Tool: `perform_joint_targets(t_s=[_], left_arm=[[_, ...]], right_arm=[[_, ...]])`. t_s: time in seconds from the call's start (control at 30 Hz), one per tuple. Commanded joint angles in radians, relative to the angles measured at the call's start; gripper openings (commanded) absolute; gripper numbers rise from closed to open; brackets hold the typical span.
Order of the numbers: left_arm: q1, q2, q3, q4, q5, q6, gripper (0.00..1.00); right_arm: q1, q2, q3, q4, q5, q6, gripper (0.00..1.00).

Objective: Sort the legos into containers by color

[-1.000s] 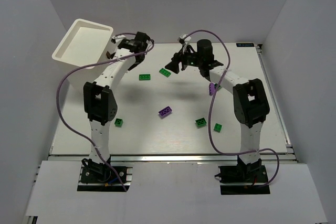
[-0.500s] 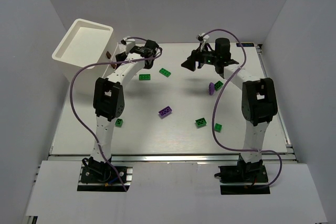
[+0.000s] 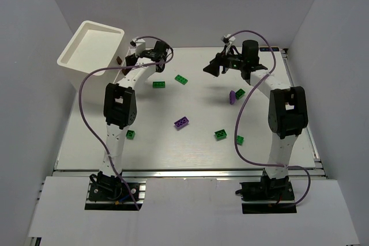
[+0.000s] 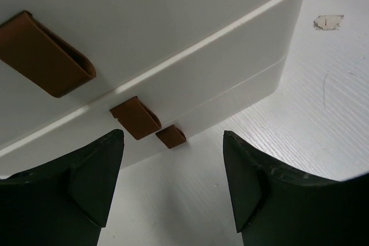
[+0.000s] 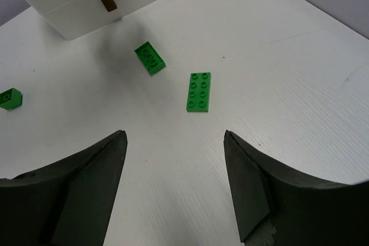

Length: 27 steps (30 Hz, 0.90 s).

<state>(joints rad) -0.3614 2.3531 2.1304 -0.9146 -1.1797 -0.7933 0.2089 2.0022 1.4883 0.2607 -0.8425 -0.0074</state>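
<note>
Black left gripper [image 4: 172, 159] and right gripper [image 5: 174, 159], jaws spread wide, both empty

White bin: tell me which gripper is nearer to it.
Left. The left gripper sits close beside the white bin's side wall, facing its brown clips; the right gripper hangs well across the table, near green bricks.

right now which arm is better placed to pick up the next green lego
Probably right. The right hand is open and faces two green legos lying just ahead of it. The left hand, also open and empty, points at the container wall.
</note>
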Motion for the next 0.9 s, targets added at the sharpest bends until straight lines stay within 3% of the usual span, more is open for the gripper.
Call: perform_joint_targets(t_s=[0.0,0.7,0.87], left_arm=[[0.009,-0.009,0.037,-0.003,-0.049,0.008,0.79],[0.045,0.001,0.0,-0.032,-0.075,0.006,0.78],[0.055,0.006,-0.009,-0.035,-0.077,0.005,0.73]], right_arm=[[-0.023,-0.049,-0.005,0.012,-0.021,0.0,0.73],[-0.054,-0.045,-0.002,0.031,-0.027,0.0,0.73],[-0.057,-0.045,-0.003,0.032,-0.03,0.0,0.73]])
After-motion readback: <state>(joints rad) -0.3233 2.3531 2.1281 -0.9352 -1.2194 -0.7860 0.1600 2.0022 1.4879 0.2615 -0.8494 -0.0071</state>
